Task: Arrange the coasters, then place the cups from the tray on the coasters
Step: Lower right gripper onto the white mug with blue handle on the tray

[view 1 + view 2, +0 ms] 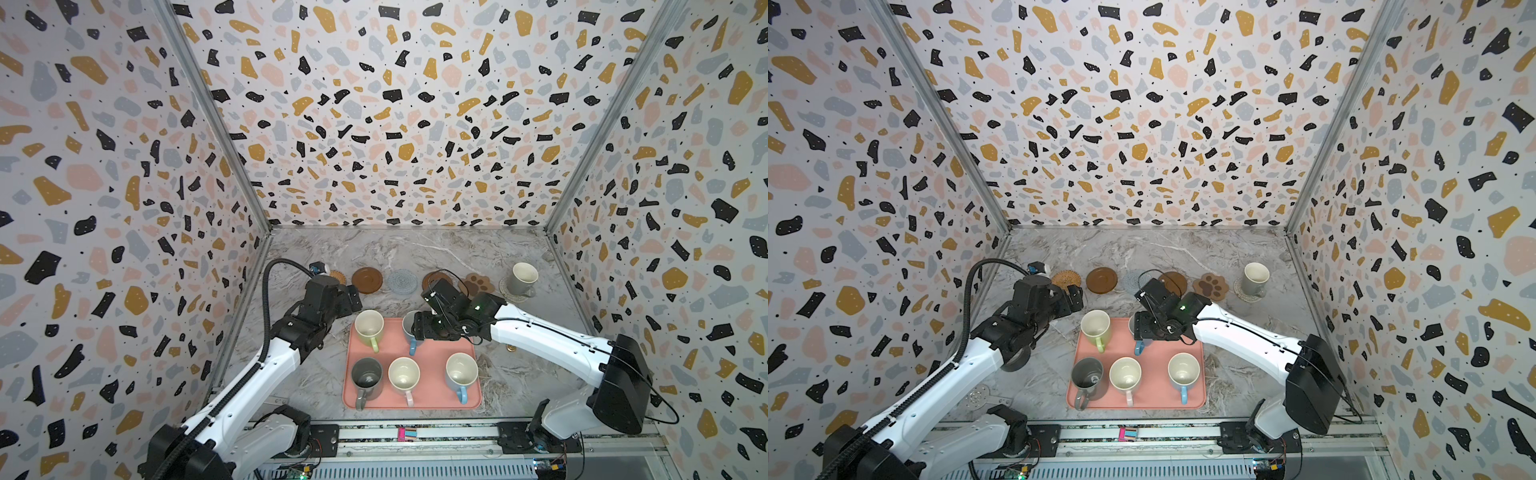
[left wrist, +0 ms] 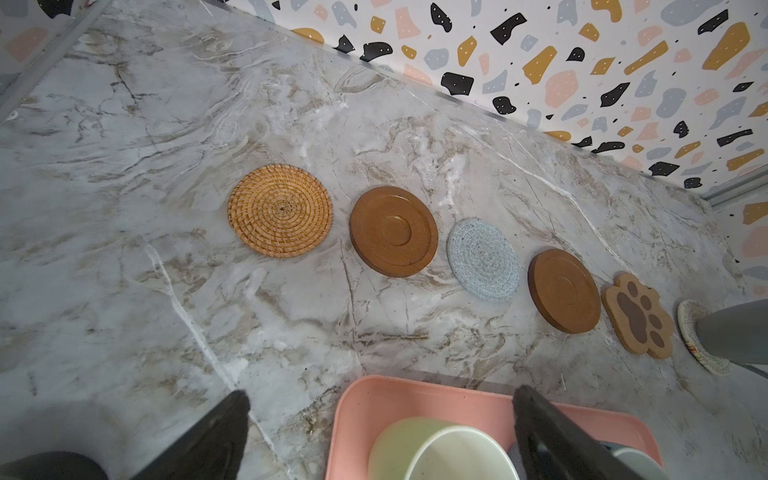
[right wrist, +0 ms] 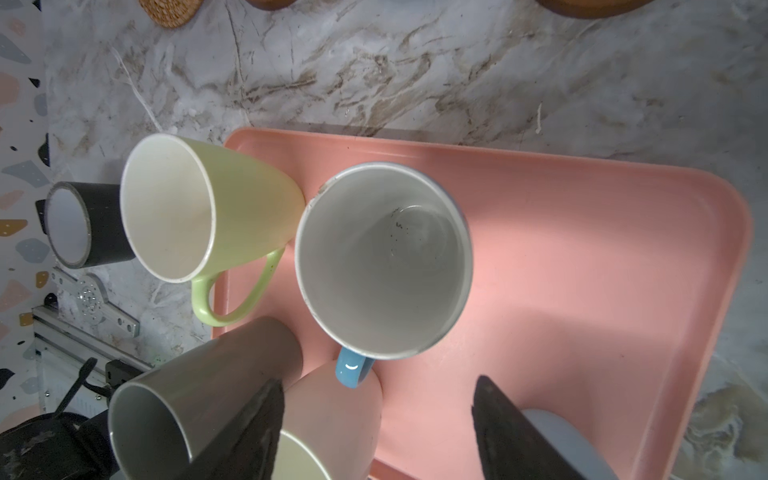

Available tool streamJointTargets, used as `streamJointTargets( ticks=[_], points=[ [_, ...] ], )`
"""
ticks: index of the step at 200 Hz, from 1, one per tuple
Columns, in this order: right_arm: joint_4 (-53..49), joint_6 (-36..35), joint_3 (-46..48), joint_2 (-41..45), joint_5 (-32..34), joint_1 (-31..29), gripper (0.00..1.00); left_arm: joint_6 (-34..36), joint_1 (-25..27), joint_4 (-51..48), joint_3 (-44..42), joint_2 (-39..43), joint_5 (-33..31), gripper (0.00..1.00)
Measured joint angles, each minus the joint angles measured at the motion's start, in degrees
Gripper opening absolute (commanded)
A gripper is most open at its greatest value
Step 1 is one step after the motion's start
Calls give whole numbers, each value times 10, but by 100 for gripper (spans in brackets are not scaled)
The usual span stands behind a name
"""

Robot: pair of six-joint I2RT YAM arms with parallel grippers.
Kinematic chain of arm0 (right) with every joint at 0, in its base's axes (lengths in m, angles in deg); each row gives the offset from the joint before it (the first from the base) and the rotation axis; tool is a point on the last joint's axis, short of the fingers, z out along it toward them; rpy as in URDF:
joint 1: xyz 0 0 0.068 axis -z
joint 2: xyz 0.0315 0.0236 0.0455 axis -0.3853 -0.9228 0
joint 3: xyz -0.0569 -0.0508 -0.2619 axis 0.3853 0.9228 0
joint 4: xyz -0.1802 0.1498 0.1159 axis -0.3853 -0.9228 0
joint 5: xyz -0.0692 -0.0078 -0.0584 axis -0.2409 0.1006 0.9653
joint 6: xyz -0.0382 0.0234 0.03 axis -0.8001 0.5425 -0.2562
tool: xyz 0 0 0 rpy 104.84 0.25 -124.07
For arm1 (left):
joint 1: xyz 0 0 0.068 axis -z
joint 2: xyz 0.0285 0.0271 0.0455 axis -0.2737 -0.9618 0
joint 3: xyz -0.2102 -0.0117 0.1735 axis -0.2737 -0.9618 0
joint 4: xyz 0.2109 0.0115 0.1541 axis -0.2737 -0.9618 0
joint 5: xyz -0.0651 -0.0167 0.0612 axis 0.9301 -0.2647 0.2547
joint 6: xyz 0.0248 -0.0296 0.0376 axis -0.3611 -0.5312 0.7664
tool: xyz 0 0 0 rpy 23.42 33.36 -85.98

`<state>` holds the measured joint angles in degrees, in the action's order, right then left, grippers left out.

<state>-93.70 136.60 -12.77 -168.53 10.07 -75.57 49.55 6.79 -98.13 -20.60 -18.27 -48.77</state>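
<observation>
Marble tabletop [image 1: 415,249], terrazzo walls [image 1: 374,104]. My right gripper [image 3: 376,385] hangs over the far blue mug [image 3: 384,262] on the salmon tray [image 3: 582,249], fingers parted and empty. I'd drop one finger inside its right-hand rim, clear of the light green mug [image 3: 174,208] crowding its left (handle faces near), then lift straight. Right arm [image 1: 540,336] reaches in from the right, wrist bent downward; left gripper [image 2: 380,392] hovers, fingers spread wide, by the tray's far-left corner.

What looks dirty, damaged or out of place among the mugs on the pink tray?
The blue mug at the tray's far edge has dark specks inside, near its bottom, and its rim looks scuffed. Nothing else stands out.
</observation>
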Motion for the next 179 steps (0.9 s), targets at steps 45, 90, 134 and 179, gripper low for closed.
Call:
streamJointTargets(
  ticks=[45,90,134,179],
  points=[
    [-6,0,-17,-25,-7,-11,73,-2,0,7,-8,4,1,99],
    [-12,-2,-30,-52,-12,-25,73,-2,0,7,-9,7,2,100],
    [-17,-8,-37,-75,-16,-33,73,-5,0,7,-10,9,2,100],
    [-28,-10,-47,-100,-5,-38,72,-5,0,7,-9,9,2,100]
  ],
)
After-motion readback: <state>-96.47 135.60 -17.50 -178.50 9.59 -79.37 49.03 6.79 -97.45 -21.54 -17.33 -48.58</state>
